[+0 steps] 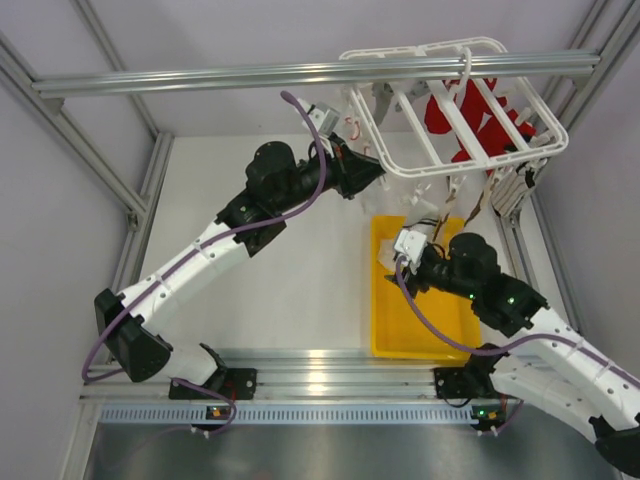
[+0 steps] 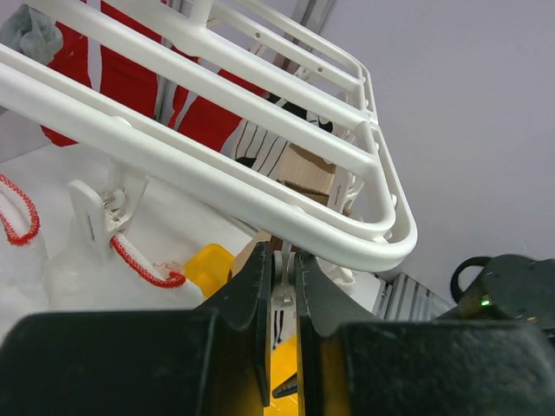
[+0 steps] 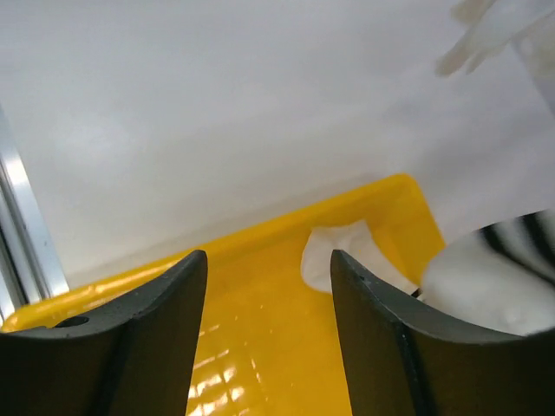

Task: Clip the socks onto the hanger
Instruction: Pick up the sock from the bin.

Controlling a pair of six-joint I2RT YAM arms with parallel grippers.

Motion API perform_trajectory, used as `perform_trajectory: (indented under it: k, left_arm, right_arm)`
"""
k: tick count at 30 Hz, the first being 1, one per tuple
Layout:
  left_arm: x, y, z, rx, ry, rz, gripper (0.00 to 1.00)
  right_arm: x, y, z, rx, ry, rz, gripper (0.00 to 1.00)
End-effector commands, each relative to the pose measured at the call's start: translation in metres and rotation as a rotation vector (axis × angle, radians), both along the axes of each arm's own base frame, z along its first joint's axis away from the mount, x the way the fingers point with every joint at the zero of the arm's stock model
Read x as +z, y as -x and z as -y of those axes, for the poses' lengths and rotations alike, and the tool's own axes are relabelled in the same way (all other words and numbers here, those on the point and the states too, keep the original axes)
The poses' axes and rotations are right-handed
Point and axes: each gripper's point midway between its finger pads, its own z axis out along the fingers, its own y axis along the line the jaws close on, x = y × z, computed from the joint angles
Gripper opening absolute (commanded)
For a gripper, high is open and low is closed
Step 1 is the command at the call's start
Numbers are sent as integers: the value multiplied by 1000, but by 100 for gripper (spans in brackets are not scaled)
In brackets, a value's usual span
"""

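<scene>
The white hanger (image 1: 455, 150) hangs from the overhead bar at the back right. My left gripper (image 1: 372, 176) is at its near left corner. In the left wrist view the gripper (image 2: 280, 260) is shut on a small white clip (image 2: 284, 295) that dangles under the hanger's corner (image 2: 381, 247). A cream sock with dark stripes and a brown block (image 2: 277, 152) hangs behind the bars. My right gripper (image 1: 405, 250) is open and empty over the yellow tray. In the right wrist view the gripper (image 3: 267, 260) is above a cream sock (image 3: 342, 251), with a striped sock (image 3: 499, 277) to its right.
The yellow tray (image 1: 390, 335) lies at the right of the table, seen also in the right wrist view (image 3: 260, 347). Red garments with white marks (image 1: 470, 115) hang clipped on the hanger's far side. Aluminium frame posts (image 1: 140, 200) border the table.
</scene>
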Motion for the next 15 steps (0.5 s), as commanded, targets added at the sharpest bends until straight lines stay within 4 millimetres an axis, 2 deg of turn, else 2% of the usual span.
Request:
perform_trajectory:
  k: [1,4,7,11,12,13,14,15]
  left_arm:
    - [34,9,-5,-18,66,57,0]
    - [34,8,-4,-16,69,53,0]
    - [35,9,-4,-20,75,51,0]
    - [37,9,-4,-20,77,52,0]
    - [38,9,-4,-20,79,52,0]
    - [37,9,-4,-23,81,48,0]
    - [39,9,-3,-23,86,49,0]
    - [39,10,-3,-25,85,49,0]
  right_arm:
    - [-50,10,14,67,164,-63,57]
    - [-76,-1,17,75,215,-132,53]
    - [-85,-17,26,78,213,-154,51]
    - [-107,-42,39,92,258,-187,51]
    - [-106,-46,37,113,250,-186,51]
    - [-117,-48,37,131,266,-221,50]
    - [-120,-53,38,144,279,-219,50]
    - [-116,-59,35,159,272,-215,50]
